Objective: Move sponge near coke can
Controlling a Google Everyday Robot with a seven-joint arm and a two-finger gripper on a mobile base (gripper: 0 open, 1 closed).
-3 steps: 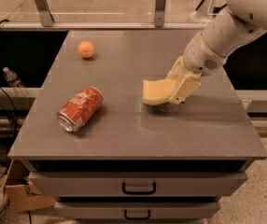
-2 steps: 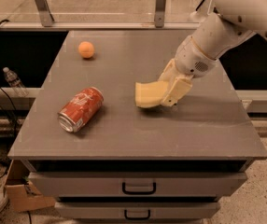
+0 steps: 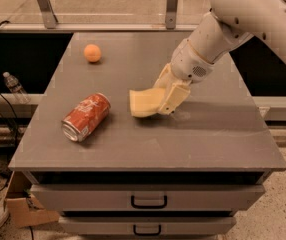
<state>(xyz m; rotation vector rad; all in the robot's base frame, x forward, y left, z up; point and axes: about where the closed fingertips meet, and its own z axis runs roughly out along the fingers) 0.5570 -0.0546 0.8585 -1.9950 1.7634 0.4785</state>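
Note:
The pale yellow sponge hangs tilted just above the grey table top, held at its right end by my gripper. The gripper is shut on the sponge, with the white arm reaching in from the upper right. The red coke can lies on its side at the left front of the table, silver top pointing to the front left. The sponge is a short gap to the right of the can and not touching it.
A small orange ball sits at the back left of the table. Two drawers with handles are under the table top. A plastic bottle lies left of the table, and a cardboard box stands on the floor.
The gripper has carried the sponge leftward across the table, closer to the can. The can and the ball have not moved.

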